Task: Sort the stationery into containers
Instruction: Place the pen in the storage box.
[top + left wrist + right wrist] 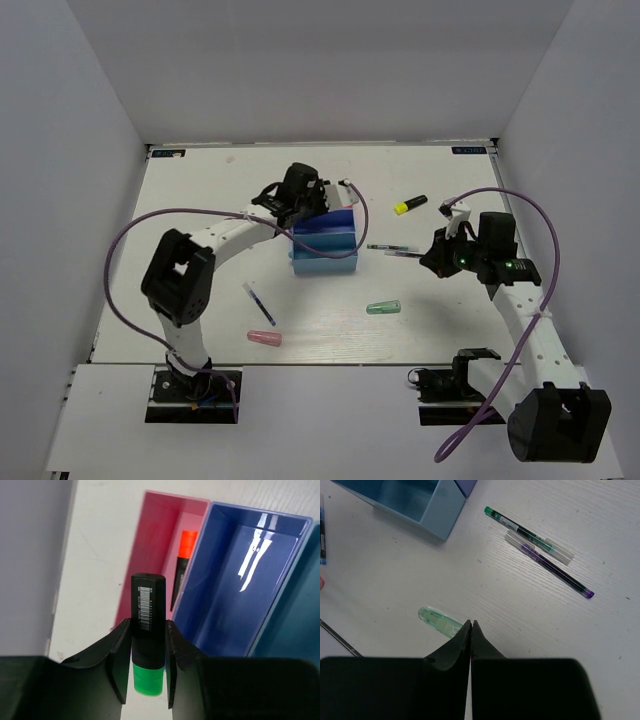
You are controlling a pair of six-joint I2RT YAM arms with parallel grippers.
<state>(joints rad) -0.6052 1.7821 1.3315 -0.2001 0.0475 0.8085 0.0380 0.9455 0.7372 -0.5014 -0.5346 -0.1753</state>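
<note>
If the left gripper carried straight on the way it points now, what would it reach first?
Probably the magenta-red plastic tray: the left gripper, shut on the black green-capped highlighter, aims at its near end, beside the orange-capped highlighter lying inside. Depth is unclear.

Against the white tabletop (395, 570) show the magenta-pink tray (150, 545), dark blue tray (235, 590) and light blue tray (437, 512), the green-capped highlighter (148, 605) black with a white barcode label, the orange-capped highlighter (181, 572) also black, the mint-green capsule (437, 621) translucent, a pink capsule (264, 338), and the green-tipped pen (520, 529) and purple-tipped pen (555, 570) dark-bodied.
</note>
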